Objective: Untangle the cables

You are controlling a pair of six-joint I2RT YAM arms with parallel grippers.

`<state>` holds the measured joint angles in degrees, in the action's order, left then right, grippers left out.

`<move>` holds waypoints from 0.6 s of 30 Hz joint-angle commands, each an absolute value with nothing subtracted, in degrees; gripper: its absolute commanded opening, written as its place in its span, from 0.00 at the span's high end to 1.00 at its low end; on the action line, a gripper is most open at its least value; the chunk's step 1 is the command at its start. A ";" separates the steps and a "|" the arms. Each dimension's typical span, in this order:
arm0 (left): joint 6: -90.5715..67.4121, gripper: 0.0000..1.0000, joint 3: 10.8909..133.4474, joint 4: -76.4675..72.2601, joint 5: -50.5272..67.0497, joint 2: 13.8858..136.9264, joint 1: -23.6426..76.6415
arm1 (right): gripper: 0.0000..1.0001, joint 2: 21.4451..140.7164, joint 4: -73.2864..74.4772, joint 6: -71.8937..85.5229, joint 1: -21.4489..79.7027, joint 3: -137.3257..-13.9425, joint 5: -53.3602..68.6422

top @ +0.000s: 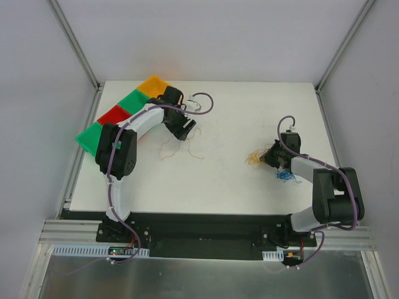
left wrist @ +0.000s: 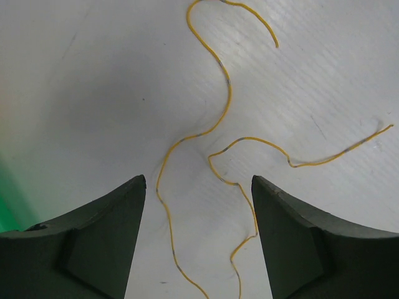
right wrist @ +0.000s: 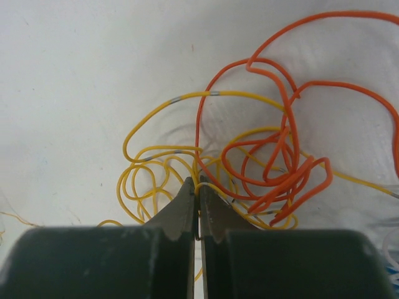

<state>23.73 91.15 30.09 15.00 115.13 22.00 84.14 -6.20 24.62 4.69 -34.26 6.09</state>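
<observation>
The cables lie in two places. A tangled clump of yellow (right wrist: pixel 147 163) and orange (right wrist: pixel 279 163) wires rests on the white table in front of my right gripper (right wrist: pixel 198 187), which is shut with a yellow strand pinched between its tips. From above, that clump (top: pixel 254 159) sits just left of the right gripper (top: pixel 269 156), and a small blue bundle (top: pixel 285 177) lies beside the wrist. Two loose yellow wires (left wrist: pixel 225 99) lie spread flat under my left gripper (left wrist: pixel 198 187), which is open above them and holds nothing. In the top view they (top: pixel 181 150) trail below the left gripper (top: pixel 184 128).
A row of coloured bins runs along the table's back left: orange (top: pixel 154 85), green (top: pixel 133 99), red (top: pixel 113 115) and green (top: pixel 89 136). Thick purple arm cables loop near the left wrist (top: pixel 206 103). White walls enclose the table.
</observation>
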 commanded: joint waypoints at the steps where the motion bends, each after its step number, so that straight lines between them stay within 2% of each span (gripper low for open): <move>1: 38.13 0.32 93.51 32.96 20.47 117.68 21.36 | 0.99 85.52 -6.95 24.17 4.57 -35.86 9.67; 11: 43.59 0.40 101.51 39.37 24.08 126.91 20.74 | 1.00 84.63 -6.86 23.47 4.66 -35.51 7.64; 13: 43.42 0.46 102.65 40.68 23.99 128.66 20.74 | 1.00 85.25 -6.86 23.38 4.57 -35.77 8.52; 18: 41.49 0.81 101.43 41.13 21.98 128.50 21.18 | 0.99 84.99 -6.86 23.64 4.57 -35.68 8.08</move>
<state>41.19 101.51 36.95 21.06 127.66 21.28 84.95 -6.96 24.36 4.69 -34.52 7.97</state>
